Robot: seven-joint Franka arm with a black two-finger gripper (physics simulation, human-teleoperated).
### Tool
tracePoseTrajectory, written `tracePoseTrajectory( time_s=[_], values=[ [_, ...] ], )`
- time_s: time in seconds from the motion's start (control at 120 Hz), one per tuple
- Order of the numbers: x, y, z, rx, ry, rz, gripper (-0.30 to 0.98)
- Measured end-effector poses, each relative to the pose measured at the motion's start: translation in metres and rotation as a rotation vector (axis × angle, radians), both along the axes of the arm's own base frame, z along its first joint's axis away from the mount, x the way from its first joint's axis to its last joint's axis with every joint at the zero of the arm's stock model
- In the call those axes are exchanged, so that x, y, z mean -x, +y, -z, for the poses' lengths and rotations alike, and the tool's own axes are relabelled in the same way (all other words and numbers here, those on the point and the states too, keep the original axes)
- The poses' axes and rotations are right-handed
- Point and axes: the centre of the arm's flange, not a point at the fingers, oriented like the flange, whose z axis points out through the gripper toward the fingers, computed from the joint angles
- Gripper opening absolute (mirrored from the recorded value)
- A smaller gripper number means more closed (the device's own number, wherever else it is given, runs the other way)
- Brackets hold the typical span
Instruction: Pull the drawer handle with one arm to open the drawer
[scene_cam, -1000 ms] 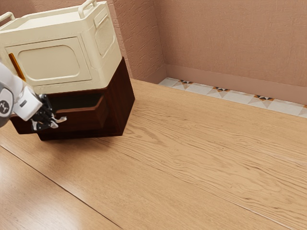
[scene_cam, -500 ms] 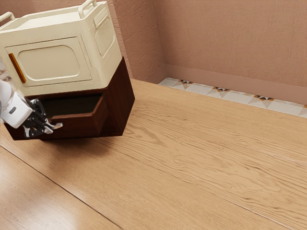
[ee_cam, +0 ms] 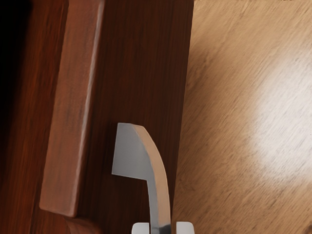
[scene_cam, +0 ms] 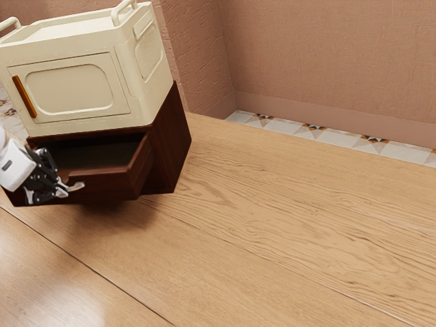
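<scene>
My gripper point(scene_cam: 60, 192) is at the front of the dark brown drawer point(scene_cam: 105, 185), shut on its curved metal handle point(scene_cam: 76, 186). The drawer stands part-way out of the dark wooden cabinet point(scene_cam: 170, 146), with its dark interior showing from above. In the wrist view, the gripper point(ee_cam: 163, 228) has its pale fingertips on both sides of the silver handle point(ee_cam: 158, 183), whose free end curves to the drawer's front face point(ee_cam: 139, 63).
A cream box point(scene_cam: 75, 85) with an orange-brown handle point(scene_cam: 24, 97) sits on top of the cabinet. The wooden table point(scene_cam: 272, 231) extends toward the exterior view's right. Behind it are a pinkish wall point(scene_cam: 327, 54) and patterned floor tiles point(scene_cam: 313, 133).
The drawer has slid farther out of the cabinet. My gripper has moved with it, toward the exterior view's left and slightly lower, staying at the handle.
</scene>
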Motion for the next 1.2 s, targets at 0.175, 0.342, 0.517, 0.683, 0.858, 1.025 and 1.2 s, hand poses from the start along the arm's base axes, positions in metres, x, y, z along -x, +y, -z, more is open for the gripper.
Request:
tracePoseTrajectory(
  time_s=[0.175,0.342,0.517,0.683,0.858,1.025,1.2],
  values=[
    [0.002,-0.002,0.002,0.010,0.011,0.000,-0.10],
    [0.003,-0.002,0.003,0.019,0.021,-0.002,-0.06],
    [0.006,-0.001,0.004,0.032,0.035,-0.008,0.02],
    [0.014,-0.002,-0.006,0.037,0.031,-0.013,0.06],
    [0.028,-0.012,-0.043,0.023,0.003,-0.007,0.12],
    [0.010,-0.024,-0.121,-0.016,0.010,0.012,0.21],
    [-0.057,-0.014,-0.136,0.020,0.179,-0.017,0.41]
  ],
)
